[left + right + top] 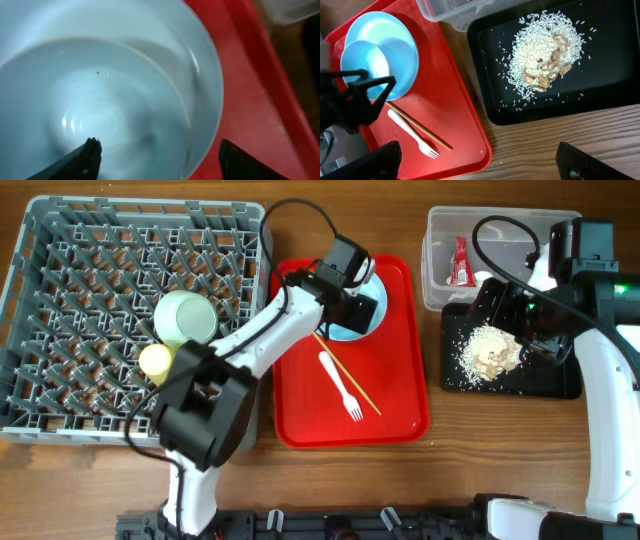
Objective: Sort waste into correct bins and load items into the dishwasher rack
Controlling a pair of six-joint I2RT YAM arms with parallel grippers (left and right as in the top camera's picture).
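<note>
Logged left gripper [157, 152] spread across rim of pale blue bowl [115, 90]: one finger [90, 155] inside, the other over red serving tray [455, 115]. Found bowl on pale-blue plate [395, 35], largely hidden overhead by the wrist. Noted right gripper [477, 152] spread wide, holding nothing, by black tray [620, 75] bearing food scraps [540, 55]; fingers cut off at frame edge.

The pale blue bowl [110, 95] is sitting upright under the left fingers [92, 152], one tip over its hollow and the other outside its rim, on one side of the round pale-blue plate [395, 35]. The white fork [338, 385] and wooden chopstick [358, 388] are lying side by side near those fingers. The whitish food scraps [540, 55] are lying heaped on the black tray [620, 75] ahead of the right fingers [375, 162], with the clear tub [436, 280] holding the red wrapper [461, 262] beyond. The green bowl [187, 317] and yellow cup [155, 360] are sitting in the grey rack [60, 310], well apart from both pairs
</note>
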